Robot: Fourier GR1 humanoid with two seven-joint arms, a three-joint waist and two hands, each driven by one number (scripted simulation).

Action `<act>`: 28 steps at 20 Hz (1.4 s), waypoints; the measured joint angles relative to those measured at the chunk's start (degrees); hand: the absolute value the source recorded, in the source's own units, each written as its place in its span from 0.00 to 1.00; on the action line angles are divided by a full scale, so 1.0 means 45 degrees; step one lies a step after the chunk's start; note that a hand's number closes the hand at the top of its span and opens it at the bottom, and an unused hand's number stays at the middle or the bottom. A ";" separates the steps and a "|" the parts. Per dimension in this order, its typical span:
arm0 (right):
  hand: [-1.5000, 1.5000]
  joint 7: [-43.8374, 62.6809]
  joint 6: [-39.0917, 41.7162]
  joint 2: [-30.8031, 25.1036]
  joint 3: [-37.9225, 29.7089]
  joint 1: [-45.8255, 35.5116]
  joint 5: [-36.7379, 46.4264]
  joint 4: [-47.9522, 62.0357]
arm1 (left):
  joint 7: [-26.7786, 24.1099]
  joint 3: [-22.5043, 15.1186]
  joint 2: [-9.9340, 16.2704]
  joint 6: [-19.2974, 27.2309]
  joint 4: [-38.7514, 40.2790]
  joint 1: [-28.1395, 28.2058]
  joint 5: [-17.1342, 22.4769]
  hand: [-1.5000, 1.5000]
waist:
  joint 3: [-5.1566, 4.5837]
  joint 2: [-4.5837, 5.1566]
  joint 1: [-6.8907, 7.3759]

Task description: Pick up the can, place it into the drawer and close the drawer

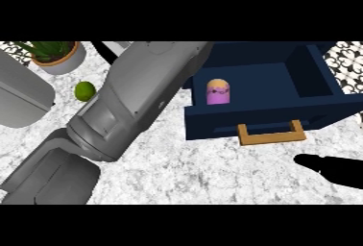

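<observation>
Marble counter [212,168]; pink-and-yellow can [219,91] lies inside open navy drawer [312,91].

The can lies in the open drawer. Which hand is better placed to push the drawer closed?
The right hand, probably. It is just below the drawer's wooden handle, with bare counter between. The left forearm reaches up past the drawer's left side, its hand hidden. The can is already inside.

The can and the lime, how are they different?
The can is pink and yellow; the lime is green. The can is a tall shape with a rounded top; the lime is a small ball. The can is inside the open dark blue drawer; the lime is out on the counter.
</observation>
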 measured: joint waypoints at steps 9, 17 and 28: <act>0.00 -0.1382 -0.0978 -0.0295 0.1909 -0.1599 0.3834 0.3342 | -0.0473 0.0036 0.0019 -0.0104 0.0447 -0.0257 0.0123 0.00 | -0.0003 -0.0043 0.0521; 0.00 -0.2137 -0.2363 0.0080 0.3235 -0.3056 0.6692 0.7173 | -0.0354 0.0207 0.0267 -0.0616 0.0592 -0.0308 -0.0045 0.00 | -0.0013 -0.0160 0.0910; 0.00 -0.3547 -0.5701 0.1108 0.2943 -0.5785 0.8742 1.3588 | 0.0308 0.0361 0.1166 -0.0968 -0.0076 0.0117 -0.0405 0.00 | -0.0015 -0.0256 0.1375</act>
